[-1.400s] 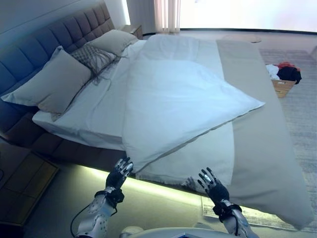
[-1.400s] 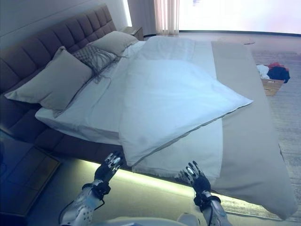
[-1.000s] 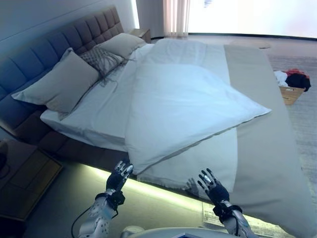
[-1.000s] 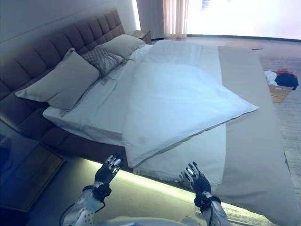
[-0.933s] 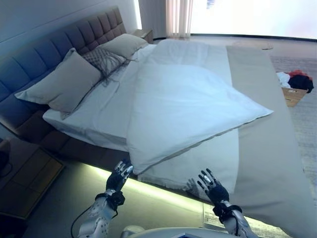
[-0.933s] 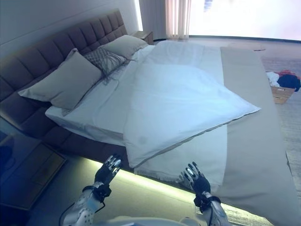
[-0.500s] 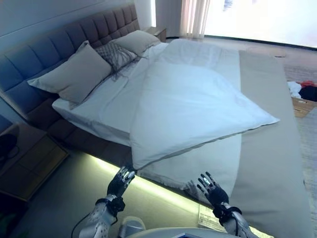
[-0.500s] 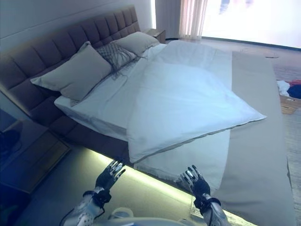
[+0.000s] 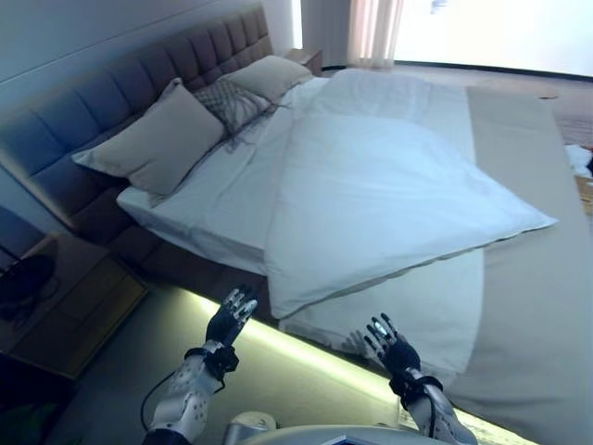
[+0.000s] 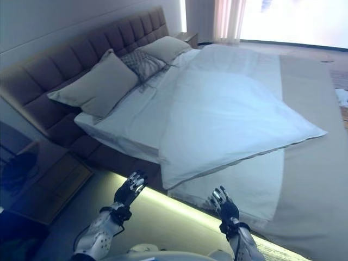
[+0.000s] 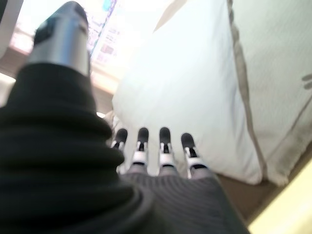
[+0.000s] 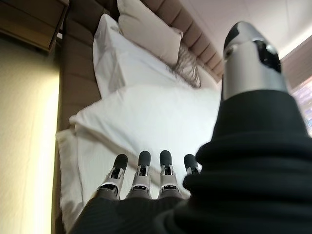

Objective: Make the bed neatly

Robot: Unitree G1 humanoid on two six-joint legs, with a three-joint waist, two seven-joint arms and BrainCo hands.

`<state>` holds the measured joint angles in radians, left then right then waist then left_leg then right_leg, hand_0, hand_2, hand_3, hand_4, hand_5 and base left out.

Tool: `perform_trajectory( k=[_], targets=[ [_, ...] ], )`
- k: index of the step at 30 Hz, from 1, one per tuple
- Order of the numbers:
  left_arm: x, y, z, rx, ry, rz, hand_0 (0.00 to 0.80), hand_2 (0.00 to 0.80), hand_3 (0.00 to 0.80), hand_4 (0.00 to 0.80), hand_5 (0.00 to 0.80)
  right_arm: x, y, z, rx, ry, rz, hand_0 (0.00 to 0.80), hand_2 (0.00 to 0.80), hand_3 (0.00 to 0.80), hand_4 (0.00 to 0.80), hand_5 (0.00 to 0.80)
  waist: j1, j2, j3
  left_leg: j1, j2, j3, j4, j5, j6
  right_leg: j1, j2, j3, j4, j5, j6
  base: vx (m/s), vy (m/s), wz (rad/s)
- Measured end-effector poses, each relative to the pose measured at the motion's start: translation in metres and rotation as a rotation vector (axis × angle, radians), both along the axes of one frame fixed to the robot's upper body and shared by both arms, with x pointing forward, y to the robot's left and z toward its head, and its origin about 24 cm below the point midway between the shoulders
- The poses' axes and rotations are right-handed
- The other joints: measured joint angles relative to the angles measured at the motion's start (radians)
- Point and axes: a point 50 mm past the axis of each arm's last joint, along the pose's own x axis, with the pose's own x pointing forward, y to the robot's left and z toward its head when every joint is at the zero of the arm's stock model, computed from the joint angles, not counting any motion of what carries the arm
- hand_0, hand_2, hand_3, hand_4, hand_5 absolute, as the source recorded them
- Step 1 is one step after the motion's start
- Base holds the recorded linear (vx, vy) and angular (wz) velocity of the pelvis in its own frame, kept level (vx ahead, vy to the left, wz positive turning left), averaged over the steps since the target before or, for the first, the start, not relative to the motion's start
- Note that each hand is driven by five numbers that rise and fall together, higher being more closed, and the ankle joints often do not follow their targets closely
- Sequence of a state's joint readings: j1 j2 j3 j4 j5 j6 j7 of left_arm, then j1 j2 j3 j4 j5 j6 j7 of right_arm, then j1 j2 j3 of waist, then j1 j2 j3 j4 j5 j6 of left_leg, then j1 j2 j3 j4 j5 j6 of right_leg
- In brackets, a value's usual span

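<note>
A white duvet [image 9: 389,195] lies crooked across the bed, one corner [image 9: 278,301] hanging over the near edge. Under it are a white sheet [image 9: 213,199] and a beige cover [image 9: 533,278] along the foot side. Two beige pillows [image 9: 153,139] and a patterned one [image 9: 232,100] lean on the tufted headboard [image 9: 111,97]. My left hand [image 9: 230,320] is open, just short of the hanging duvet corner, touching nothing. My right hand [image 9: 391,350] is open near the sheet's lower edge [image 9: 371,324], holding nothing. The left wrist view has the duvet corner [image 11: 195,97] past my straight fingers.
A dark nightstand [image 9: 65,301] stands at the left beside the bed. A lit strip [image 9: 296,348] runs under the bed's near edge. A window with a curtain [image 9: 375,28] is at the far end.
The camera has swung left and nearer the bed, so the whole scene shifted right. My left hand has risen a little, away from the duvet corner. The bedding has not moved.
</note>
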<state>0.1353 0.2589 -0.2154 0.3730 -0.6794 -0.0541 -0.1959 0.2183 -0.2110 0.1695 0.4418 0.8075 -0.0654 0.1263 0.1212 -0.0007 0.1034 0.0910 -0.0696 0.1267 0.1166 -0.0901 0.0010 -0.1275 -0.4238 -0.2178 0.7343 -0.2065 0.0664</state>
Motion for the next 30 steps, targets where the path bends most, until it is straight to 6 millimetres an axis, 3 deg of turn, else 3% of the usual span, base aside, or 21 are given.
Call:
perform_trajectory(
  k=[1, 2, 5, 7, 9, 11, 13, 14, 15, 18, 22, 25, 28, 29, 30],
  targets=[
    [-0.001, 0.002, -0.001, 0.005, 0.006, -0.002, 0.000, 0.000, 0.000, 0.000, 0.000, -0.002, 0.001, -0.001, 0.003, 0.004, -0.003, 0.000, 0.000, 0.000, 0.000, 0.000, -0.003, 0.006, 0.002, 0.003, 0.001, -0.017, 0.001, 0.000, 0.011, -0.029, 0.003, 0.035, 0.042, 0.051, 0.000, 0.204, 0.080, 0.35],
    [0.000, 0.005, 0.000, 0.015, 0.004, -0.003, 0.000, 0.000, 0.000, 0.000, 0.000, -0.003, 0.001, -0.002, 0.005, 0.010, -0.003, 0.000, 0.000, 0.000, 0.000, 0.000, -0.004, 0.010, 0.004, 0.002, 0.005, -0.022, -0.001, 0.003, 0.021, -0.058, 0.013, 0.058, 0.053, 0.050, 0.013, 0.218, -0.036, 0.22],
    [-0.001, 0.018, 0.002, 0.065, 0.010, -0.007, 0.000, 0.000, 0.000, 0.000, 0.000, -0.006, 0.000, -0.004, 0.009, 0.016, -0.007, 0.000, 0.000, 0.000, 0.000, 0.000, -0.005, -0.031, -0.006, -0.017, 0.006, -0.021, -0.005, 0.010, 0.032, -0.077, 0.075, 0.061, -0.140, 0.053, 0.035, 0.278, -0.150, 0.13],
    [-0.001, 0.021, 0.002, 0.074, 0.017, -0.010, 0.000, 0.000, 0.000, 0.000, 0.000, -0.004, -0.004, -0.007, 0.012, 0.021, -0.014, 0.000, 0.000, 0.000, 0.000, 0.000, -0.016, -0.048, -0.005, -0.029, 0.008, -0.024, -0.004, 0.009, 0.031, -0.095, 0.100, 0.057, -0.268, 0.084, 0.084, 0.340, -0.192, -0.01],
    [0.000, 0.016, 0.001, 0.061, 0.021, -0.019, 0.000, 0.000, 0.000, 0.000, 0.000, -0.006, -0.011, -0.012, 0.016, 0.039, -0.044, 0.000, 0.000, 0.000, 0.000, 0.000, -0.036, -0.051, -0.005, -0.034, 0.017, -0.051, -0.016, 0.008, 0.030, -0.102, 0.119, 0.049, -0.374, 0.160, 0.125, 0.330, -0.153, 0.19],
    [-0.002, 0.009, -0.002, 0.048, 0.033, -0.040, 0.000, 0.000, 0.000, 0.000, 0.000, -0.012, -0.019, -0.016, 0.020, 0.065, -0.084, 0.000, 0.000, 0.000, 0.000, 0.000, -0.042, -0.046, -0.012, -0.028, 0.040, -0.081, -0.048, 0.009, 0.025, -0.068, 0.154, 0.013, -0.434, 0.190, 0.117, 0.293, -0.140, 0.18],
    [-0.005, 0.004, -0.004, 0.031, 0.038, -0.057, 0.000, 0.000, 0.000, 0.000, 0.000, -0.012, -0.025, -0.015, 0.012, 0.059, -0.095, 0.000, 0.000, 0.000, 0.000, 0.000, -0.045, -0.053, 0.000, -0.007, 0.017, -0.071, 0.012, -0.002, 0.040, -0.058, 0.161, -0.006, -0.428, 0.175, 0.090, 0.274, -0.119, 0.05],
    [-0.007, 0.002, -0.005, 0.022, 0.042, -0.063, 0.000, 0.000, 0.000, 0.000, 0.000, -0.015, -0.028, -0.014, 0.004, 0.055, -0.094, 0.000, 0.000, 0.000, 0.000, 0.000, -0.055, -0.043, -0.002, 0.017, 0.021, -0.061, -0.011, -0.022, 0.030, -0.054, 0.166, -0.023, -0.396, 0.156, 0.062, 0.288, -0.127, 0.10],
    [-0.007, 0.004, -0.004, 0.022, 0.037, -0.062, 0.000, 0.000, 0.000, 0.000, 0.000, -0.018, -0.030, -0.014, 0.004, 0.055, -0.098, 0.000, 0.000, 0.000, 0.000, 0.000, -0.049, -0.045, -0.003, 0.045, 0.023, -0.056, -0.033, -0.023, -0.002, -0.065, 0.164, -0.024, -0.356, 0.132, 0.024, 0.311, -0.155, 0.06],
    [-0.014, 0.012, -0.007, 0.024, 0.056, -0.026, 0.000, 0.000, 0.000, 0.000, 0.000, -0.021, -0.030, -0.015, 0.017, 0.050, -0.084, 0.000, 0.000, 0.000, 0.000, 0.000, -0.040, -0.054, -0.007, 0.057, 0.034, -0.048, -0.032, -0.045, -0.013, -0.087, 0.169, -0.020, -0.307, 0.099, 0.006, 0.303, -0.168, -0.23],
    [-0.014, 0.010, -0.007, 0.012, 0.052, -0.032, 0.000, 0.000, 0.000, 0.000, 0.000, -0.022, -0.029, -0.014, 0.023, 0.042, -0.073, 0.000, 0.000, 0.000, 0.000, 0.000, -0.051, -0.044, -0.005, 0.056, 0.055, -0.051, -0.006, -0.057, -0.030, -0.086, 0.180, -0.018, -0.255, 0.042, 0.009, 0.260, -0.210, 0.06],
    [-0.012, 0.008, -0.006, 0.004, 0.040, -0.045, 0.000, 0.000, 0.000, 0.000, 0.000, -0.022, -0.029, -0.015, 0.028, 0.037, -0.064, 0.000, 0.000, 0.000, 0.000, 0.000, -0.054, -0.045, -0.006, 0.008, 0.067, -0.046, 0.098, -0.066, -0.013, -0.087, 0.199, -0.013, -0.244, 0.009, -0.025, 0.198, -0.217, 0.11],
    [-0.013, 0.007, -0.006, 0.001, 0.041, -0.048, 0.000, 0.000, 0.000, 0.000, 0.000, -0.024, -0.033, -0.016, 0.023, 0.048, -0.075, 0.000, 0.000, 0.000, 0.000, 0.000, -0.049, -0.063, -0.010, -0.055, 0.072, -0.051, 0.235, -0.031, 0.031, -0.066, 0.209, -0.018, -0.256, -0.007, -0.046, 0.160, -0.182, 0.04],
    [-0.014, 0.005, -0.007, 0.001, 0.045, -0.059, 0.000, 0.000, 0.000, 0.000, 0.000, -0.026, -0.034, -0.017, 0.023, 0.054, -0.082, 0.000, 0.000, 0.000, 0.000, 0.000, -0.048, -0.066, -0.013, -0.082, 0.082, -0.054, 0.287, 0.010, 0.005, -0.042, 0.216, -0.033, -0.281, -0.006, -0.048, 0.155, -0.153, 0.29],
    [-0.016, -0.001, -0.008, -0.005, 0.049, -0.085, 0.000, 0.000, 0.000, 0.000, 0.000, -0.028, -0.036, -0.018, 0.021, 0.061, -0.089, 0.000, 0.000, 0.000, 0.000, 0.000, -0.055, -0.072, -0.017, -0.129, 0.098, -0.055, 0.360, 0.078, -0.039, -0.010, 0.227, -0.046, -0.328, -0.002, -0.049, 0.157, -0.119, 0.37]
  ],
)
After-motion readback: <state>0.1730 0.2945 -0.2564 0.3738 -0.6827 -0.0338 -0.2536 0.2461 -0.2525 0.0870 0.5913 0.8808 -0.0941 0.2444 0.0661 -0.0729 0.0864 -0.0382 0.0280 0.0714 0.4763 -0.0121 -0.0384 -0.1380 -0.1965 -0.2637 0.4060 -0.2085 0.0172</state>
